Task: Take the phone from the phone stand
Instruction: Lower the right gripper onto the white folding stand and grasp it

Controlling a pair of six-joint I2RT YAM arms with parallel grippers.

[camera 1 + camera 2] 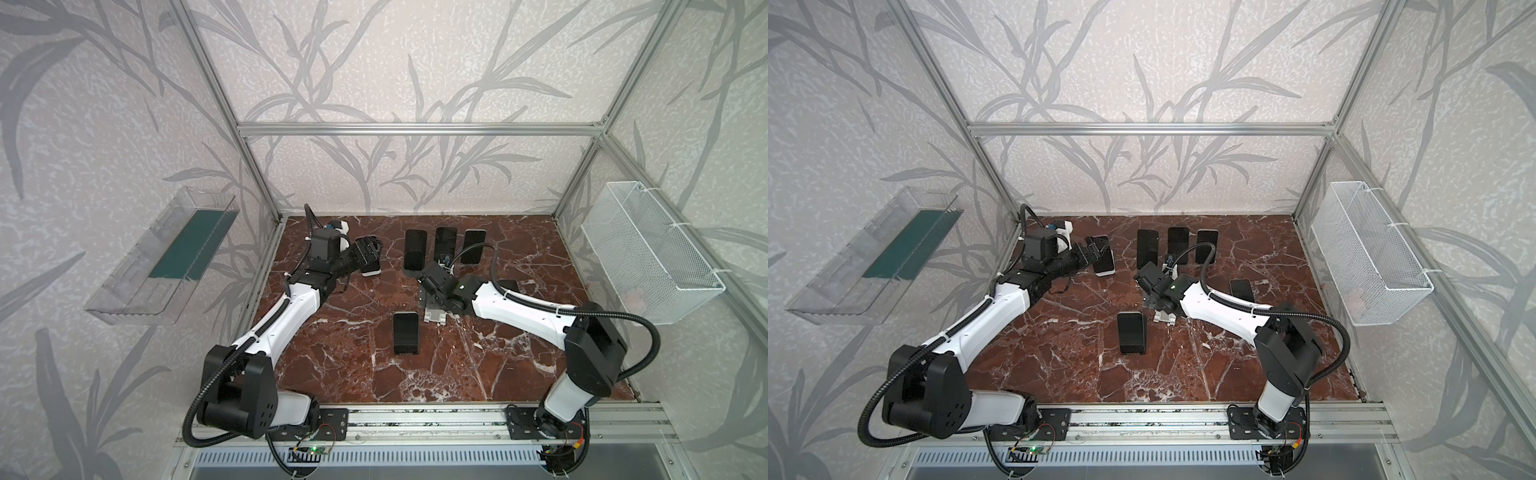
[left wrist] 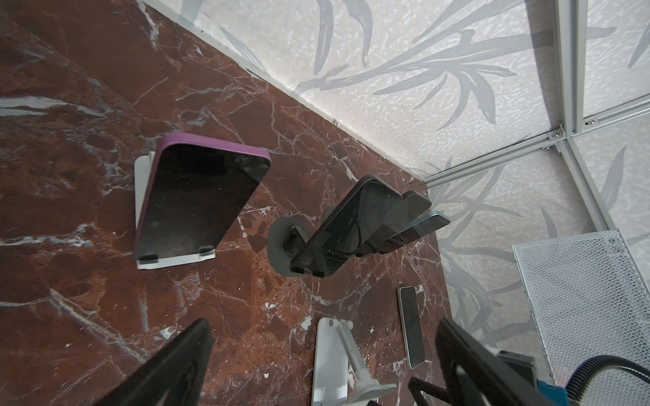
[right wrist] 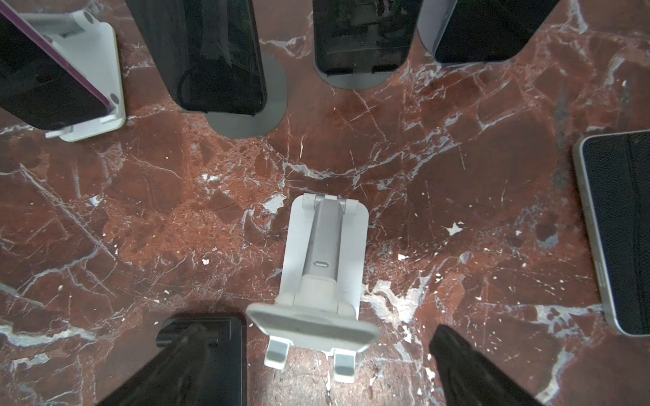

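Several phones lean on phone stands. A purple-cased phone (image 2: 200, 200) rests on a white stand (image 1: 371, 272) at the back left. My left gripper (image 1: 369, 247) hovers open just in front of it, holding nothing; its dark fingers (image 2: 169, 369) frame the left wrist view. Three dark phones (image 1: 415, 249) (image 1: 445, 245) (image 1: 473, 245) stand on grey stands along the back. My right gripper (image 3: 316, 372) is open above an empty white stand (image 3: 323, 253) in the middle. A black phone (image 1: 406, 338) leans on its own stand beside that stand.
Another phone (image 3: 619, 228) lies flat on the marble table (image 1: 478, 365), to the right and partly under the right arm. A white mesh basket (image 1: 648, 253) hangs on the right wall, a clear tray (image 1: 162, 257) on the left wall.
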